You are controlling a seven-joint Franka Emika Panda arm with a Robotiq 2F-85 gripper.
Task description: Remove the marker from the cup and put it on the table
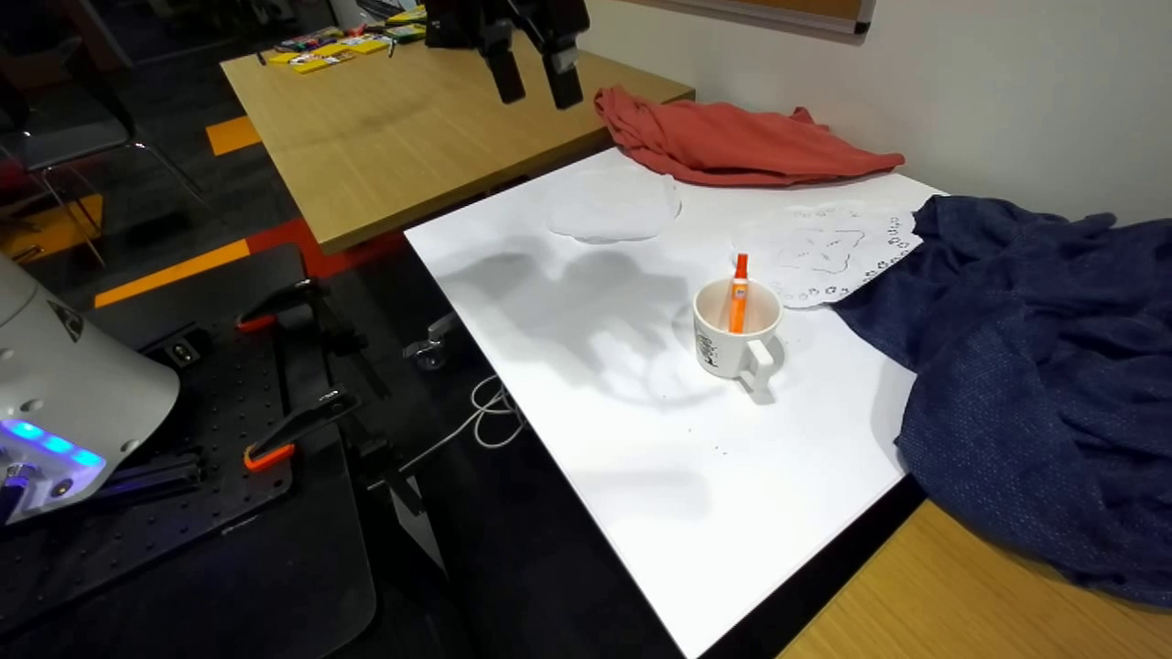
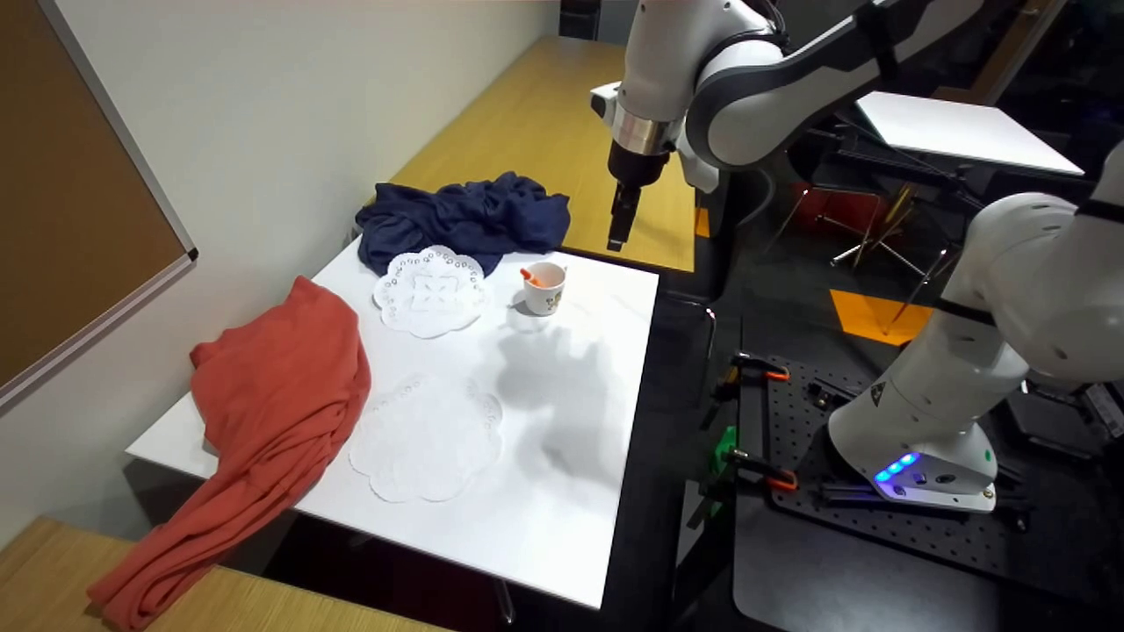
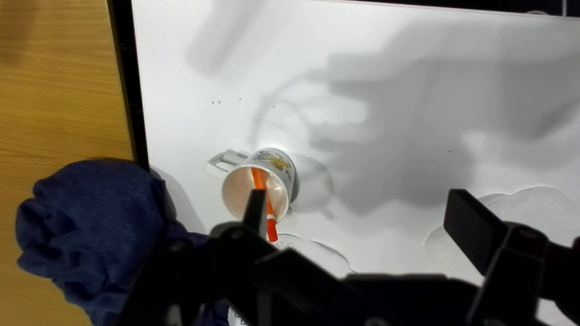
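1. Worktop [image 2: 562, 527]: white; edges partly covered.
2. Blue cloth [image 1: 1035, 384]: cut off in an exterior view.
3. Fingers [image 3: 473, 231]: black, wide apart.
4. Cup [image 1: 729, 353]: white, upright on worktop; partly masked by a finger in wrist view.
5. Marker [image 1: 738, 307]: orange, leaning in cup; lower tip hidden in both exterior views.
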